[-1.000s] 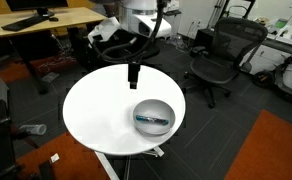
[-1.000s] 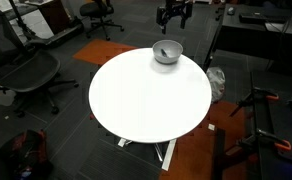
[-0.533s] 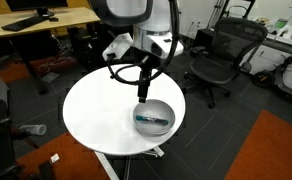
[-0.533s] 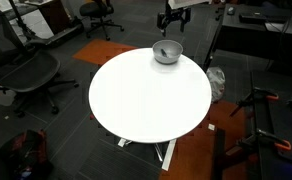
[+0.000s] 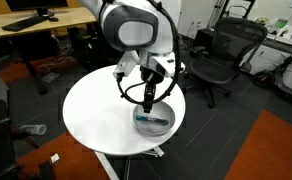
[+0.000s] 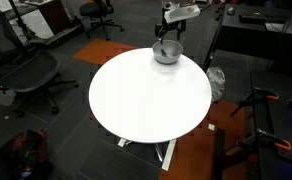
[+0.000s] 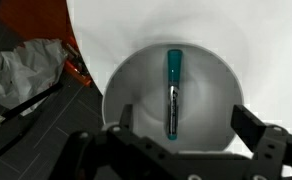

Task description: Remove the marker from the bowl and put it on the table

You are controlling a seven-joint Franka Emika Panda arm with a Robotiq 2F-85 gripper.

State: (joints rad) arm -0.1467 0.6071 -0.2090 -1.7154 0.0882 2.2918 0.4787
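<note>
**Wrist view, looking down between the fingers of the claw (image 7: 181, 116).** The jaws stand spread wide and grip nothing. The marker (image 7: 172, 92) lies flat on the floor of the grey bowl (image 7: 124, 88). Its teal end points away from the camera and its dark barrel toward it, roughly centred between the two fingers.

In both exterior views the claw (image 5: 149, 97) hangs just above the grey bowl (image 5: 166, 110), which sits near the edge of the round white counter (image 5: 91, 115).

**Handling, as judged:** the marker is light and rigid, but its smooth round barrel may roll or skid on the slick, curved surface. The bowl itself looks light enough to shift if nudged.

The best hold appears to be mid-barrel — fingers closing across its width, low enough to pinch yet clear of the bowl's floor and rim.
</note>
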